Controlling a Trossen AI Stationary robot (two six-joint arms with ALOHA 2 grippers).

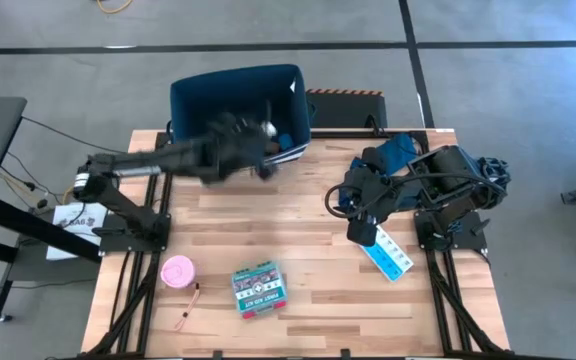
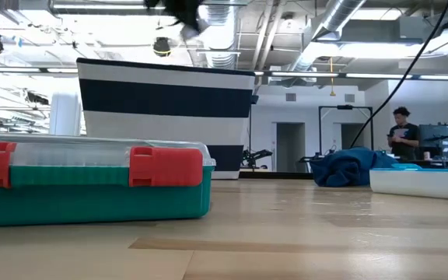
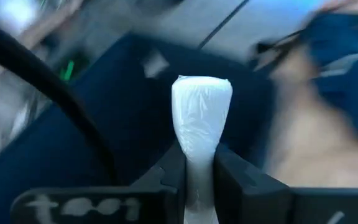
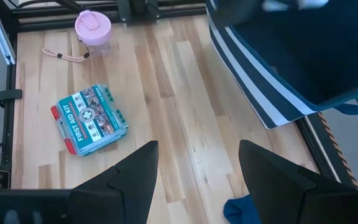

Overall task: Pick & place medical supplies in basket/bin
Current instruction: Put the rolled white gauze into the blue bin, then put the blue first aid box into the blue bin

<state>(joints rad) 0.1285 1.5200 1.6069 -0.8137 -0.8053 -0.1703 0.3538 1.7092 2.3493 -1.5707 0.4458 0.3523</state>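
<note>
From above, the left gripper hangs over the navy bin at the desk's far edge, just inside the bin's near wall, with something pale at its tip. The right gripper sits over the right side of the desk, right beside a white-and-blue pill strip near the right edge. A teal first-aid box lies near the front edge, a pink-lidded cup is towards the front-left corner, and a thin stick lies next to it.

Down at desk level, the first-aid box fills the left, red latches facing the camera, and the striped bin stands behind it.

Left wrist view: the fingers are pinched narrow on a white plastic-wrapped item, which sticks out over the dark inside of the bin.

Right wrist view: the fingers are spread wide with nothing between them, just bare wood, and the first-aid box and the pink-lidded cup lie further off.
</note>
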